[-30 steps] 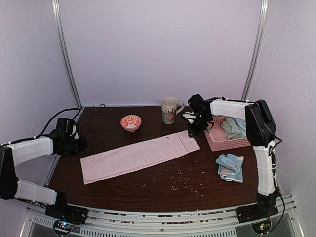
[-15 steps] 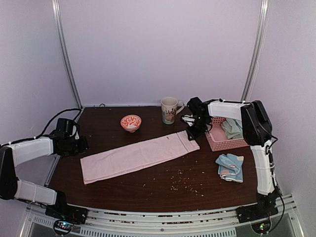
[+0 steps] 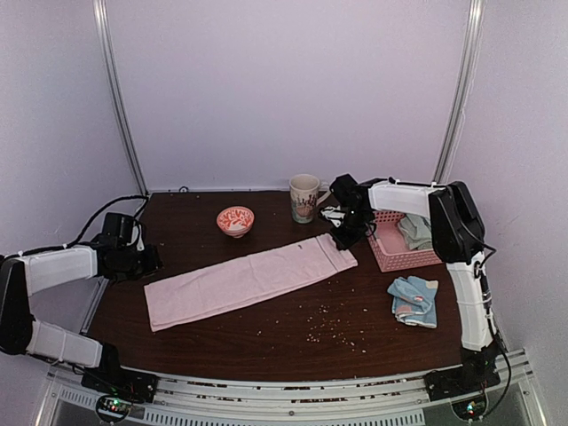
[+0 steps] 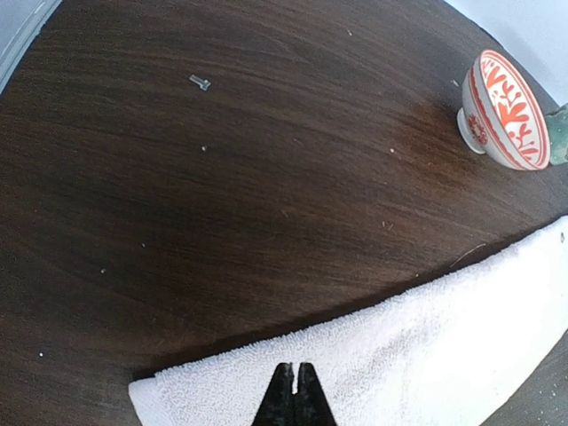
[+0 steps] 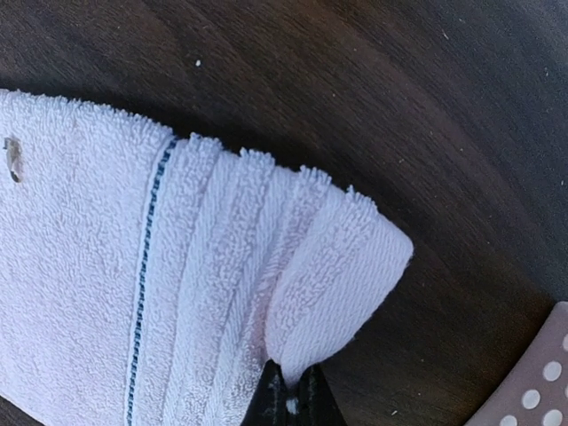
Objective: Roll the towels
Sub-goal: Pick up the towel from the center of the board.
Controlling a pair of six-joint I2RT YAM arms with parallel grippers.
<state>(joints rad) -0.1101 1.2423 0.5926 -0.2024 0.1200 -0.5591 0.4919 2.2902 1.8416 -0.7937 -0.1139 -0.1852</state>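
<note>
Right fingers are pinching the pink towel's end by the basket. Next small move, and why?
Probably fold that end over toward the left arm to start the roll. The right gripper, fingers shut, holds a bunched corner of the pink towel, and the rest lies flat and unrolled across the table.

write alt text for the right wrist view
The right gripper pinches the end of a pale pink towel, bunching it into ridges on a dark wooden table. A thin blue stitched line crosses the towel; a corner of a pink perforated basket shows at lower right.
</note>
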